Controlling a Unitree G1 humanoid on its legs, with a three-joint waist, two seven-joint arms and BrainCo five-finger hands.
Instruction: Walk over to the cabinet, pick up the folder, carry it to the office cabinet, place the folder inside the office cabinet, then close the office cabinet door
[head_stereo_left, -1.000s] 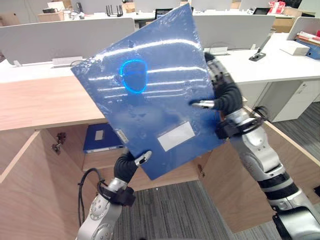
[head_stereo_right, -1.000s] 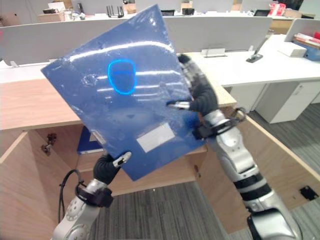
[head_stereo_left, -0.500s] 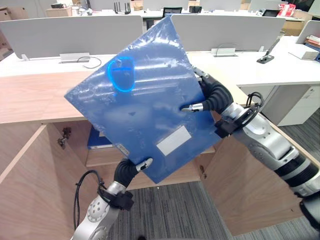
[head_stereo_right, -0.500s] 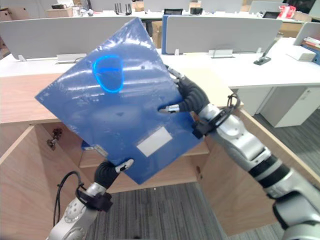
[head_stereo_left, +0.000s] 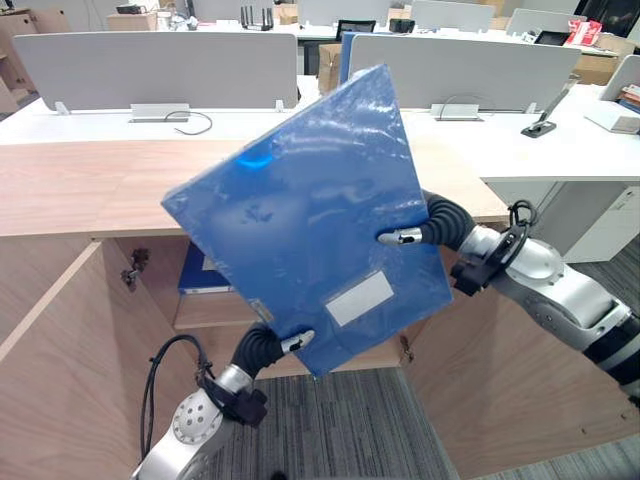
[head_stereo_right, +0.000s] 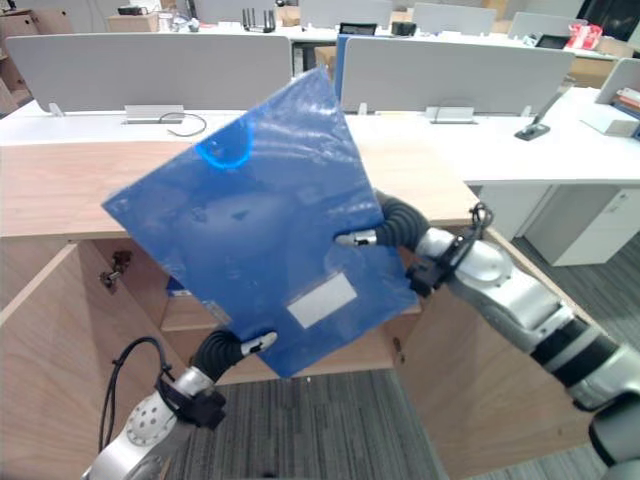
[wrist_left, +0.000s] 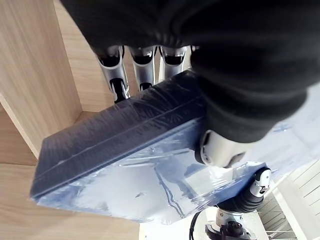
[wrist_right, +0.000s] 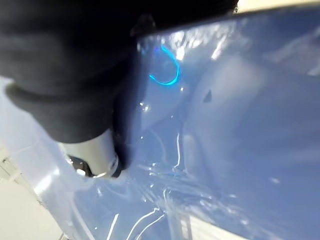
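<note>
Held tilted, one corner up: blue folder (head_stereo_left: 310, 220), before wooden cabinet (head_stereo_left: 90, 190). Lower edge pinched by left hand (head_stereo_left: 262, 348), right edge by right hand (head_stereo_left: 435, 225). On shelf (head_stereo_left: 215, 308) inside lies a second folder (head_stereo_left: 200, 275).

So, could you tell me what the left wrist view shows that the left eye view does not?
The left wrist view gives the folder's thick edge, with the left hand's fingers behind it and the thumb on its face. The left eye view gives the whole tilted folder, the open cabinet, a second folder on the shelf and the desks behind. Both share the blue folder, the right hand on it and cabinet wood.
</note>
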